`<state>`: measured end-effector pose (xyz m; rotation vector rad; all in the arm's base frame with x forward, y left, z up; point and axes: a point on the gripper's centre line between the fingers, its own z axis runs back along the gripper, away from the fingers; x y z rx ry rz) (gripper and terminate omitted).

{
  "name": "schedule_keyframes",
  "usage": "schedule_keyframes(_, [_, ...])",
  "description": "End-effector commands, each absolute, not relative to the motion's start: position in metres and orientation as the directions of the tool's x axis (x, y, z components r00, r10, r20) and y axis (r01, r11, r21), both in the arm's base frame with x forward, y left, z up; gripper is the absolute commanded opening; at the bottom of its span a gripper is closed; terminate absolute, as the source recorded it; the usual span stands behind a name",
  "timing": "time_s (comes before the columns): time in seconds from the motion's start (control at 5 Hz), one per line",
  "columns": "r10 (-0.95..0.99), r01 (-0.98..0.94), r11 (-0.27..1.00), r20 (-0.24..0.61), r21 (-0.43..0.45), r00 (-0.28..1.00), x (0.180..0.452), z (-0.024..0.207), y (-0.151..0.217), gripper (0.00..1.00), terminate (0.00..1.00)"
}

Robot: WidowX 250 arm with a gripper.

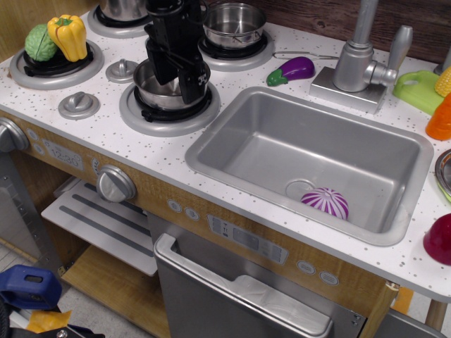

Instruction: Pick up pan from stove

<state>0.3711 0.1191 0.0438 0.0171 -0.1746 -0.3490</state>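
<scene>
The pan is a small shiny steel saucepan that sits on the front right burner of the stove. My black gripper hangs right over it, pointing down. Its two fingers are spread apart: the left one reaches into the pan's bowl and the right one stands at the pan's right rim. The jaws look open and do not pinch the rim. The gripper hides the pan's far side and its handle.
Two similar steel pots stand on the back burners. A yellow pepper and a green vegetable lie on the front left burner. A toy eggplant, the grey sink with a purple ball, and the faucet are to the right.
</scene>
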Motion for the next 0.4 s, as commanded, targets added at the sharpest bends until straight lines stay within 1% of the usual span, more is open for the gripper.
schedule_keyframes(0.0, [-0.345, 0.34, 0.938, 0.196, 0.059, 0.918, 0.372, 0.044, 0.1274, 1.0, 0.0])
schedule_keyframes(0.2, [-0.339, 0.336, 0.94, 0.21, 0.052, 0.917, 0.3717, 0.0352, 0.1284, 1.0, 0.0])
